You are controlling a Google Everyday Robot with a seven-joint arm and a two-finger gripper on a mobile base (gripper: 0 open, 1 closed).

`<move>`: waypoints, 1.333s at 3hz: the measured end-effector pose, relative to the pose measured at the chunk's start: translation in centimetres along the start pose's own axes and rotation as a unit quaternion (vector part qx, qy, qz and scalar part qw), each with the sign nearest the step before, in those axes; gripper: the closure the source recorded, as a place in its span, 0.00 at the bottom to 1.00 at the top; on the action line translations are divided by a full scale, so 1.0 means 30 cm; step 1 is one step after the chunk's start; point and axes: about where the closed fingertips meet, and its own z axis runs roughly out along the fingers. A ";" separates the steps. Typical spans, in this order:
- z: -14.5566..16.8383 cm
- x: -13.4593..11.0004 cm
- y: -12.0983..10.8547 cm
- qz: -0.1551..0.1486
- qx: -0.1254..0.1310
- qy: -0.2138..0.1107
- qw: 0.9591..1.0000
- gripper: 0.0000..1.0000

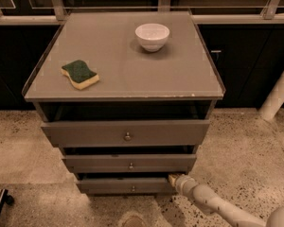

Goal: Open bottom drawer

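The bottom drawer [125, 185] is the lowest and narrowest of three grey-brown fronts, with a small round knob [133, 188]. It stands slightly out from the cabinet with a dark gap above it. My gripper [172, 178] is at the end of the white arm coming in from the lower right. It sits at the drawer's upper right corner, touching or almost touching the front edge. The fingertips are against the drawer.
The middle drawer [129, 162] and the top drawer [127, 132] sit above. On the cabinet top [128, 74] lie a white bowl [152, 36] and a green-and-yellow sponge [80, 74]. Speckled floor surrounds the cabinet. A white post [277, 92] stands at the right.
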 end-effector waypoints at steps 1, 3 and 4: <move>-0.023 0.024 0.011 0.000 -0.010 0.016 1.000 1.00; -0.118 0.075 0.044 -0.013 -0.040 0.051 0.998 1.00; -0.137 0.081 0.047 -0.017 -0.047 0.058 0.997 1.00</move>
